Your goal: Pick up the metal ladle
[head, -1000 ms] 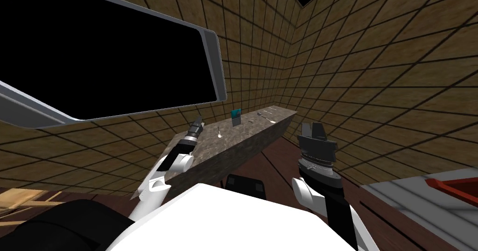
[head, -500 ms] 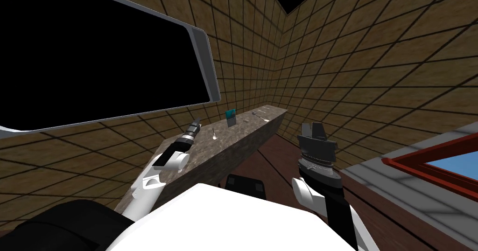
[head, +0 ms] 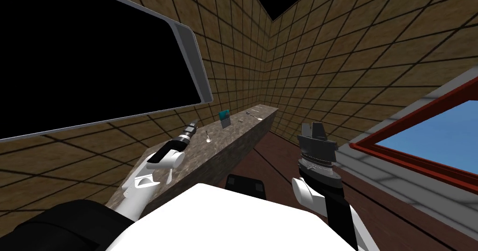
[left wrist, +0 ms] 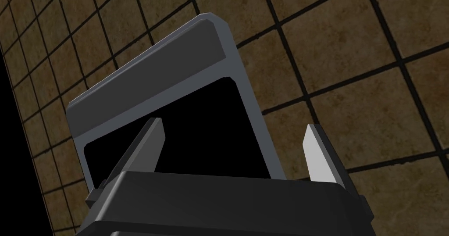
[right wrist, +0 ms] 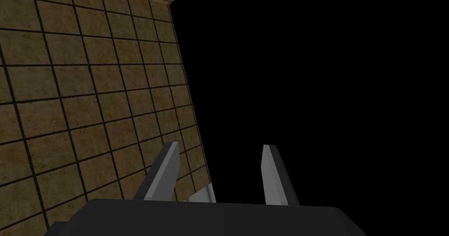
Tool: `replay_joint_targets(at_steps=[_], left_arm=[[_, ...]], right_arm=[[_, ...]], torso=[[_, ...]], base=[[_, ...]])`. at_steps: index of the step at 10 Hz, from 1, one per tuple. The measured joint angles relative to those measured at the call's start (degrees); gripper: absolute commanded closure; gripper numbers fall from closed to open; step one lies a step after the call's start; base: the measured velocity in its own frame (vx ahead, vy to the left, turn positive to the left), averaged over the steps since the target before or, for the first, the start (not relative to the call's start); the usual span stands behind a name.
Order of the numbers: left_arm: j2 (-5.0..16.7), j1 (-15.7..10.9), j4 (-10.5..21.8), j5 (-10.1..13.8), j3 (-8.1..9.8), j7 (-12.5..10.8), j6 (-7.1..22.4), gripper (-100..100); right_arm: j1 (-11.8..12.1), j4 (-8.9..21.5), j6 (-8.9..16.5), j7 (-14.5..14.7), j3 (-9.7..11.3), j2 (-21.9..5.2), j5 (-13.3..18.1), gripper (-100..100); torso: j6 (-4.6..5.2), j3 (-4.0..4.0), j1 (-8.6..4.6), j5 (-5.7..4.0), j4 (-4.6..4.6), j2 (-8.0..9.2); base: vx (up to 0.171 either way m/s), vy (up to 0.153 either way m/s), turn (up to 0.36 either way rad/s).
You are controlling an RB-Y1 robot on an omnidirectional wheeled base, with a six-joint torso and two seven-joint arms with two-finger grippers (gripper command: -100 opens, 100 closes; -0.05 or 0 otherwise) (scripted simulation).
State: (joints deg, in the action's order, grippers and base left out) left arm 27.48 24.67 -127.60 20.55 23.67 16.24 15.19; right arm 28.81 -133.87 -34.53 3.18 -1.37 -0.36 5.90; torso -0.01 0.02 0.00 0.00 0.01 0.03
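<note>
Over the bench [head: 235, 129], the left end effector [left wrist: 234, 134], fingers apart, hovers near the ladle [head: 208, 137]: an approach step, I'd say, calling next for tipping down onto its handle.

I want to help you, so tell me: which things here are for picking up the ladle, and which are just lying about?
For the job:
- small silvery ladle on the speckled counter
- left gripper, fingers open, reaching out near the ladle

Just lying about:
- teal box, farther along the counter
- second utensil, near the counter's far end
</note>
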Motion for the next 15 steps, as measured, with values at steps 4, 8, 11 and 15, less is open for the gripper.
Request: replay_joint_targets(at_steps=[4,8,11,15], left_arm=[[2.95,-0.16,2.09,2.96,3.52,1.97,5.60,-100],[4.75,0.04,3.69,5.02,6.12,3.83,10.76,-100],[6.50,-0.01,5.21,6.85,8.56,5.38,15.05,-100],[8.23,0.02,7.31,8.75,11.91,7.76,21.39,-100]], right_arm=[[0.01,0.00,0.00,0.00,-0.01,0.00,0.00,0],[0.02,0.00,0.00,0.00,-0.01,0.00,0.00,0],[0.02,0.00,0.00,0.00,-0.01,0.00,0.00,0],[0.00,0.00,0.00,0.00,0.00,0.00,0.00,0]], torso=[[-0.06,0.00,0.03,0.01,0.00,0.00],[-0.09,0.01,0.05,0.01,0.01,0.01],[-0.10,0.01,0.06,0.02,0.01,0.01],[0.00,0.00,0.05,0.01,0.00,0.00]], base=[[0.000,-0.001,-0.130],[0.000,0.000,-0.207],[-0.001,0.005,-0.181],[-0.001,0.010,-0.177]])
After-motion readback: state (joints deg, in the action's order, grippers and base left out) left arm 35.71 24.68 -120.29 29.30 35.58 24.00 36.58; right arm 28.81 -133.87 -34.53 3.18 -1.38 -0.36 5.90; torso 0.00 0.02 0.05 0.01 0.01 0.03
